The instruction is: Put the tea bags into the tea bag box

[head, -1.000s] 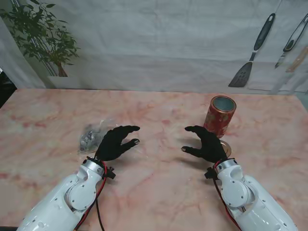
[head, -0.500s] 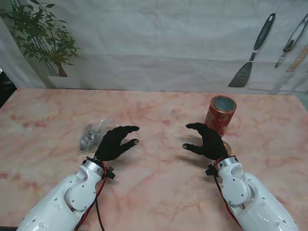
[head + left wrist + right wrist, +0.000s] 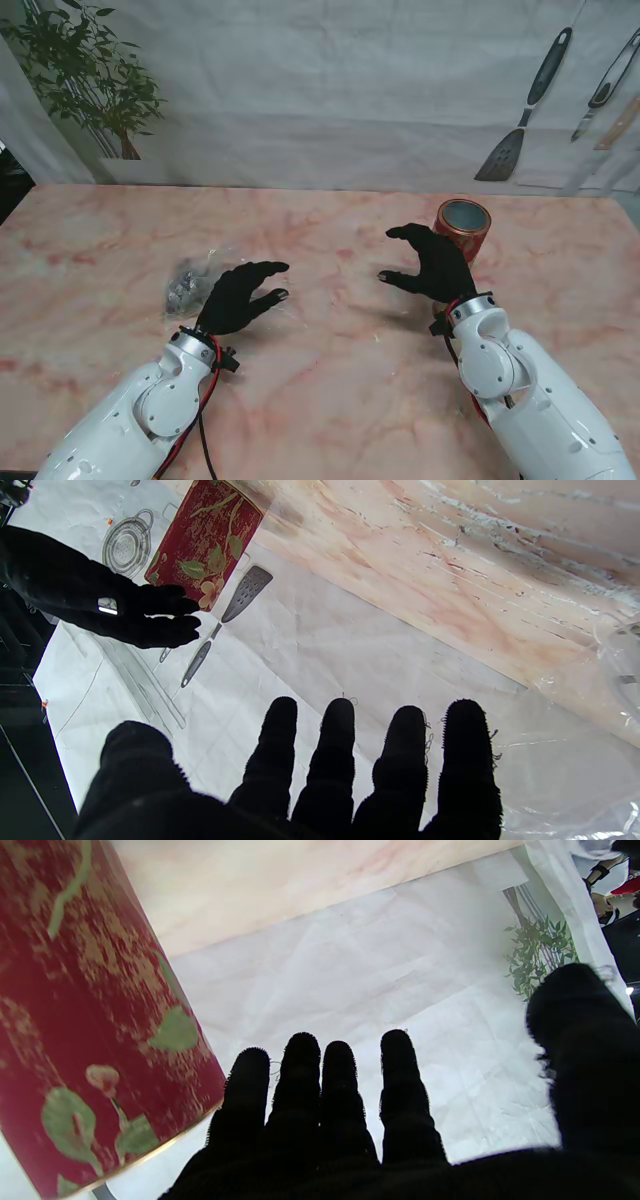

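Upright on the right side of the table [image 3: 330, 350] stands the tea tin [image 3: 463, 228], red with gold flecks and green leaves, lid off, its inside too dim to read. Just beside it hovers the right robot hand [image 3: 432, 266], fingers spread, empty. Well apart on the left, the left robot hand [image 3: 240, 294], also spread and empty, hangs by a clear plastic bag of tea bags [image 3: 192, 280]. Pink marble surface; white backdrop.
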`<act>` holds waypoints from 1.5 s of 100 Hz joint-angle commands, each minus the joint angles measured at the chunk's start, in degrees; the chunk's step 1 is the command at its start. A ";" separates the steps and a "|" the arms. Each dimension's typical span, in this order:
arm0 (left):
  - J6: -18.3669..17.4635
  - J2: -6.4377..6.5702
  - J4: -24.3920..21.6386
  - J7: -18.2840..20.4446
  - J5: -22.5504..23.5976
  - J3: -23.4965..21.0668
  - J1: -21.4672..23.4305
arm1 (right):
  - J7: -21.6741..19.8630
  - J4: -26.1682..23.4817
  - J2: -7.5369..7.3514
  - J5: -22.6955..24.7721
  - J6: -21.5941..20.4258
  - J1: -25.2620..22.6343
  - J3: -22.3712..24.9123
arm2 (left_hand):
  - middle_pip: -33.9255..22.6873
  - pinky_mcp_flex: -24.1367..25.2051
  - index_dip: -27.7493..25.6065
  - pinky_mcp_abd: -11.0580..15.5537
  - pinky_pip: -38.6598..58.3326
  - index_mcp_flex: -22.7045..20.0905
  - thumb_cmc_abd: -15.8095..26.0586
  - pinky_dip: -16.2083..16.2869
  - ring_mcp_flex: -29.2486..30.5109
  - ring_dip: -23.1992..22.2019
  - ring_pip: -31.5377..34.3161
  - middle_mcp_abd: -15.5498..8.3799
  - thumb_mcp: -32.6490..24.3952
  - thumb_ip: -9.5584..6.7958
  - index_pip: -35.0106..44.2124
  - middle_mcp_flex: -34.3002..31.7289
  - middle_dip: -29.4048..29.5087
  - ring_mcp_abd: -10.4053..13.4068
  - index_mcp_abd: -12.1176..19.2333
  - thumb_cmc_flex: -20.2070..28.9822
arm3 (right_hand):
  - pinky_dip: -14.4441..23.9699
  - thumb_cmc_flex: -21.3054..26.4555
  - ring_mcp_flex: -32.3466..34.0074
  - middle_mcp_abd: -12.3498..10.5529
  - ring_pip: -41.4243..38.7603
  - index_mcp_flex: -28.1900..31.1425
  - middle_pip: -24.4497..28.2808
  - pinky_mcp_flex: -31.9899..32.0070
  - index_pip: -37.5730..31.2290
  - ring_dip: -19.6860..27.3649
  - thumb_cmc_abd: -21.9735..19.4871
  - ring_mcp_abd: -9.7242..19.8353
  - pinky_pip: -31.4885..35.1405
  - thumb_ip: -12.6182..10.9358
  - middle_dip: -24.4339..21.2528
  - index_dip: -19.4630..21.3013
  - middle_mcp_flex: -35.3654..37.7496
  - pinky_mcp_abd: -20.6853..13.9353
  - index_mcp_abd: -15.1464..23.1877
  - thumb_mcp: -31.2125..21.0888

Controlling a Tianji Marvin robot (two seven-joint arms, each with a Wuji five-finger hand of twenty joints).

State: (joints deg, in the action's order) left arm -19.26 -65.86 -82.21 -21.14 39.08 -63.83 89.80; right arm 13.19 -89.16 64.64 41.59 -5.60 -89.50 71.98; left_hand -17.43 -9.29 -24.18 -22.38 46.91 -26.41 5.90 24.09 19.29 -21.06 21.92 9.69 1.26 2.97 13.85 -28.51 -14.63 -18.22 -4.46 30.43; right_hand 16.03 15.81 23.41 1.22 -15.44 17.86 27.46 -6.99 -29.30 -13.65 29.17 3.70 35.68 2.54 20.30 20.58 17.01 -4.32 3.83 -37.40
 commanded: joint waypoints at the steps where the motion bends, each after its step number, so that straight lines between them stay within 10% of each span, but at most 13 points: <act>1: -0.03 -0.05 -0.09 0.73 -0.10 0.08 -0.18 | 0.32 -1.27 0.01 0.84 0.69 0.46 0.35 | 0.19 0.58 -0.56 0.28 0.56 0.07 1.63 0.41 -1.04 0.13 -1.21 -1.27 0.79 -1.40 -0.07 1.04 -1.00 0.51 1.37 -1.33 | 0.51 -0.86 1.20 -0.35 -0.87 1.33 0.62 -0.13 -0.42 -0.70 0.65 0.02 1.20 1.23 0.50 0.02 0.53 -1.02 0.61 0.26; 51: 0.11 -0.01 -0.17 1.09 -0.24 0.14 -0.23 | -2.66 -7.97 -0.85 7.85 10.43 -1.43 5.55 | 0.21 0.57 -0.62 0.29 0.53 0.00 1.68 0.39 -1.00 0.13 -1.20 -1.36 0.81 -1.39 0.00 1.06 -0.99 0.60 1.42 -1.39 | -0.31 -0.78 1.27 -0.43 -1.71 3.08 2.24 0.75 -3.87 -0.89 1.93 -0.35 3.45 1.26 1.20 0.05 0.92 -0.46 1.23 -0.60; 92: 0.43 0.14 -1.78 2.00 -0.47 -0.67 0.88 | -14.67 -12.71 -2.79 14.82 15.75 -3.87 10.74 | 0.22 0.54 -0.64 0.33 0.54 -0.10 1.75 0.39 -1.02 0.14 -1.20 -1.19 0.83 -1.36 0.00 0.99 -0.97 0.54 1.43 -1.29 | -1.92 -1.06 -0.25 0.22 -1.49 3.41 2.52 1.94 -4.69 -0.63 1.92 -1.10 4.08 1.19 1.38 -0.46 -0.13 0.45 1.96 -0.90; 150: 0.70 0.25 -2.76 2.57 -0.48 -0.83 1.48 | -20.53 -11.50 -3.73 21.65 21.14 -2.76 10.70 | 0.09 0.46 -0.78 0.42 0.59 -0.48 1.74 0.41 -0.67 0.08 -1.05 -1.36 0.83 -1.36 0.26 0.74 -1.01 0.49 1.93 -1.21 | -3.58 0.77 -0.96 1.09 -3.49 4.94 5.99 1.83 -7.26 -1.02 3.54 -1.89 7.19 1.16 3.04 0.25 -2.05 1.74 3.03 -1.07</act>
State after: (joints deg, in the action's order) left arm -18.76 -65.66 -84.46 -19.40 38.78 -64.66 91.09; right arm -6.43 -101.60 61.03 62.71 15.22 -92.77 83.04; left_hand -17.43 -9.28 -24.35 -22.38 46.91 -26.41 5.90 24.09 19.29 -21.06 21.92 9.69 1.26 2.97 13.85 -28.51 -14.80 -18.22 -4.46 30.43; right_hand 13.38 15.81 23.76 1.26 -18.01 22.00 32.10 -5.80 -35.96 -14.08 30.74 2.98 41.67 2.54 22.41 20.64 17.54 -3.63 6.08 -37.50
